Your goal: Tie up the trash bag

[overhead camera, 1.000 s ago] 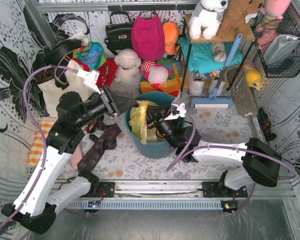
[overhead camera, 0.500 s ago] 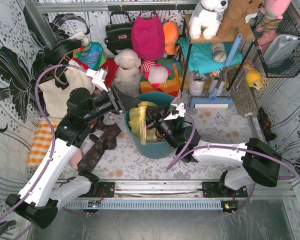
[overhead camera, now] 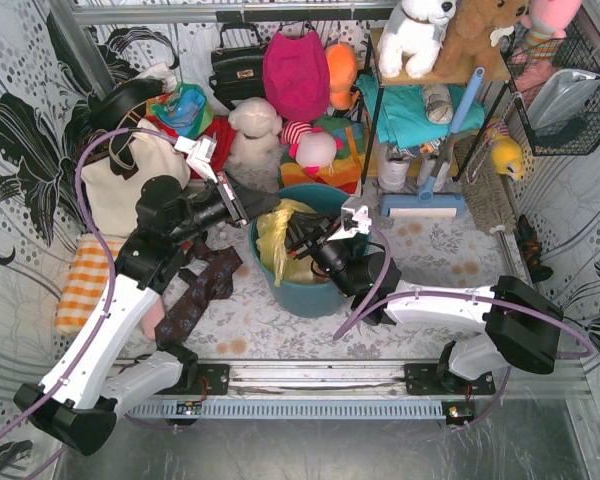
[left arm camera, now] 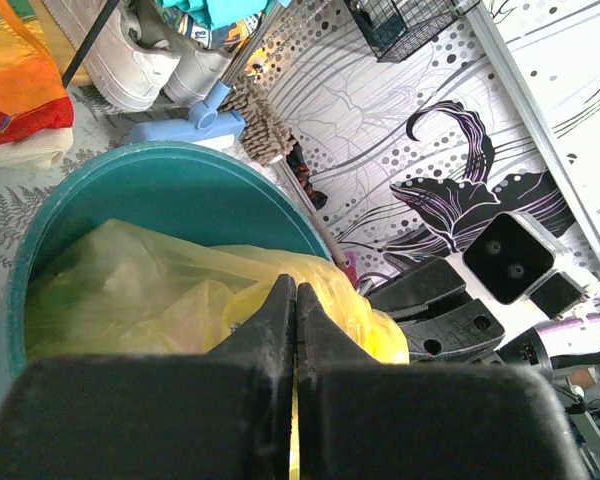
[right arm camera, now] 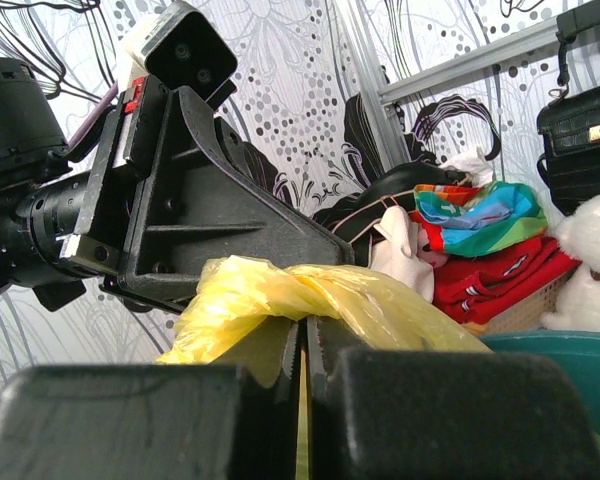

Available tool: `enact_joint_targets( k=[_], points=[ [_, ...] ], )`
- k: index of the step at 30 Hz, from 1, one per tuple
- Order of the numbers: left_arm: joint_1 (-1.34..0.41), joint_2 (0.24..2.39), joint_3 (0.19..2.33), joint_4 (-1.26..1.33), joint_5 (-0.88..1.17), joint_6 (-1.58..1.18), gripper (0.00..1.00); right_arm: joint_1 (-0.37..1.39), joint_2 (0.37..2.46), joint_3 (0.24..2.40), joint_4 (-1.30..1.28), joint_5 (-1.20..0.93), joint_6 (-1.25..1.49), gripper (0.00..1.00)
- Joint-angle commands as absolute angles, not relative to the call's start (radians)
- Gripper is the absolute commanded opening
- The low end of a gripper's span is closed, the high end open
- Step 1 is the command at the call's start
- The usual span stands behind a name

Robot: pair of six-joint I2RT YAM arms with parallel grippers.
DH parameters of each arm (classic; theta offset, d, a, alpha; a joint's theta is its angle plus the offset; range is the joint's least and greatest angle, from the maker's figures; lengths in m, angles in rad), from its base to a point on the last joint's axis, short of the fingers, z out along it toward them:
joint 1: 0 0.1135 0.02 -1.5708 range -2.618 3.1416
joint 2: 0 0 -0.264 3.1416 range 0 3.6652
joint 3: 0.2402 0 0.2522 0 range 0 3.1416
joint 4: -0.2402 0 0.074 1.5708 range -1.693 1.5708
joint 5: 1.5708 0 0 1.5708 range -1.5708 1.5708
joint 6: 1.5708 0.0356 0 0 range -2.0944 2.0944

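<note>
left gripper [left arm camera: 295, 300]: we pinch the bag [left arm camera: 130, 290] above the bin [left arm camera: 160, 175] | right gripper [right arm camera: 305, 335]: we clamp bag there too

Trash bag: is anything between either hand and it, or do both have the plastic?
Nothing visible stands in the way. The left hand and the right hand are each shut on a fold of the trash bag, which sits in the teal bin.

The trash bag [overhead camera: 273, 238] sits in the bin [overhead camera: 310, 296], between the left gripper [overhead camera: 254, 208] and right gripper [overhead camera: 292, 233]; the tote bag [overhead camera: 115, 185] stands left of the bin.
</note>
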State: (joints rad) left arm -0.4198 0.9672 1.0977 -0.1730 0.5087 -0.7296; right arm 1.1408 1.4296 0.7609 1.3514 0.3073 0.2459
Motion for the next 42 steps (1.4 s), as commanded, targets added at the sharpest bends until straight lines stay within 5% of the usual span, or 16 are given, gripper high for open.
enact_joint_targets(
  k=[1,10,28,36,42],
  points=[
    [-0.426,0.949,1.087,-0.091,0.544,-0.739,0.0,1.147,1.412,0.775,1.372,0.318,0.28,0.06],
    [-0.426,0.942,1.088,-0.093,0.494,-0.72,0.0,1.147,1.263,0.744,1.139,0.37,0.411,0.3],
    [-0.426,0.954,1.085,-0.07,0.498,-0.727,0.0,1.147,0.98,0.922,0.208,0.244,0.7,0.38],
    [-0.425,0.954,1.076,-0.059,0.496,-0.729,0.0,1.16,1.003,0.927,0.195,0.078,0.819,0.6],
    [-0.426,0.951,1.079,-0.058,0.499,-0.729,0.0,1.164,1.038,0.954,0.159,0.069,0.806,0.66]
  ],
)
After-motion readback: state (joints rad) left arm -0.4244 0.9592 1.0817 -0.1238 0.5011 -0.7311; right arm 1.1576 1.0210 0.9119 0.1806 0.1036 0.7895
